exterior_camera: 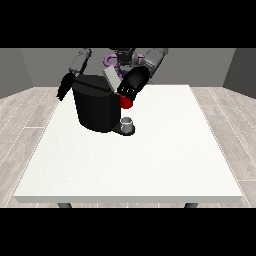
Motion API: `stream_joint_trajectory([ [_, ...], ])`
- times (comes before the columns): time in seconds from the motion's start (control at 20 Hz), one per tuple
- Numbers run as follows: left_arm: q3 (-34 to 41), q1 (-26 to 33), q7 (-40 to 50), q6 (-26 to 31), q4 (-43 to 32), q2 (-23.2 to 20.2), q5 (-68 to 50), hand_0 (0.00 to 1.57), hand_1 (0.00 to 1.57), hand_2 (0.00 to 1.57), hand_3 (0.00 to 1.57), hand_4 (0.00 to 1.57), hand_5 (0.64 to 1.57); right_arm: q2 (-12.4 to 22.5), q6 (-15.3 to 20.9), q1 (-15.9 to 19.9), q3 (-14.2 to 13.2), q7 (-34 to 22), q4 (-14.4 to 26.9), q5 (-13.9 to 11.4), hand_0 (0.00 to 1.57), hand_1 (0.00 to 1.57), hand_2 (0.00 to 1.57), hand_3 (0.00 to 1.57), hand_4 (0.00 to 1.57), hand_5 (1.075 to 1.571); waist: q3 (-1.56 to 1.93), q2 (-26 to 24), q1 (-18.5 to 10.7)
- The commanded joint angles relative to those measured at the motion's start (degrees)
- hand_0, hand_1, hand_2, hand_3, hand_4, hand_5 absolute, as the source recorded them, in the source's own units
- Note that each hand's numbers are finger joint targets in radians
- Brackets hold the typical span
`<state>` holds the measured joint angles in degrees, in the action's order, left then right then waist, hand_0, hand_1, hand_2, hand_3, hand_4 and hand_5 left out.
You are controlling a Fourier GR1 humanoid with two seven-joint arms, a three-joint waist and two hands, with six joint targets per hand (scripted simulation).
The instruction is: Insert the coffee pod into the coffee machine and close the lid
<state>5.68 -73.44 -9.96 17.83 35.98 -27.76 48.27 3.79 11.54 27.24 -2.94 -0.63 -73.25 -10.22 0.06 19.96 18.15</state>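
The black coffee machine (97,107) stands on the white table (150,160), left of the middle and towards the back. Its grey lid (112,78) is tilted up and open. The hand at the view's right (132,85) hovers at the machine's top right corner, right beside the lid. Just below it is a red thing at the machine (127,103). A small grey thing (128,121) sits on the machine's low base; I cannot tell it for the pod. The hand at the view's left (65,88) hangs behind the machine's left side, fingers straight and pointing down, holding nothing.
The robot's body (122,57) stands behind the table's far edge. The table's front edge (130,199) runs close to the camera. Wooden floor (25,125) lies around the table.
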Motion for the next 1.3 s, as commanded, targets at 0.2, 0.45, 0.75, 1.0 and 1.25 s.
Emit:
stream_joint_trajectory([
  [0.2,0.79,-0.77,-3.10,-4.31,1.19,0.36,0.15,1.25,1.25,1.21,0.95,0.00,1.571,-0.07,0.73,0.78,-0.97,2.35,0.75,0.42,0.00,0.00,0.00,0.00,0.10,1.571,-0.04,2.29,-0.17],
  [0.45,1.06,-3.19,-4.41,-2.72,0.85,-2.78,0.70,1.27,1.27,1.24,0.97,0.00,1.571,3.71,-1.20,2.78,-2.71,2.51,1.61,0.60,0.00,0.00,0.00,0.00,0.22,1.571,-0.02,4.65,0.72],
  [0.75,-0.46,-3.04,-4.28,-4.55,0.86,-1.80,2.94,1.00,1.00,1.02,0.72,0.00,1.571,0.64,0.99,1.75,0.15,1.85,1.76,-1.70,0.00,0.00,0.00,0.00,0.16,1.571,-0.02,3.47,0.69],
  [1.0,-0.45,-2.68,-5.91,-6.70,0.06,-5.20,4.91,0.00,0.00,0.69,0.55,0.00,1.571,0.32,1.53,0.89,0.76,1.20,0.57,-2.33,0.00,0.00,0.00,0.00,0.20,1.571,-0.03,4.05,1.51],
  [1.25,0.14,-1.07,-5.76,-8.51,-1.44,-4.36,5.19,0.00,0.00,0.57,0.47,0.00,1.571,0.79,-0.03,1.51,0.67,-0.31,-0.96,-1.27,0.00,0.00,0.00,0.00,0.00,1.571,-0.04,3.85,2.53],
])
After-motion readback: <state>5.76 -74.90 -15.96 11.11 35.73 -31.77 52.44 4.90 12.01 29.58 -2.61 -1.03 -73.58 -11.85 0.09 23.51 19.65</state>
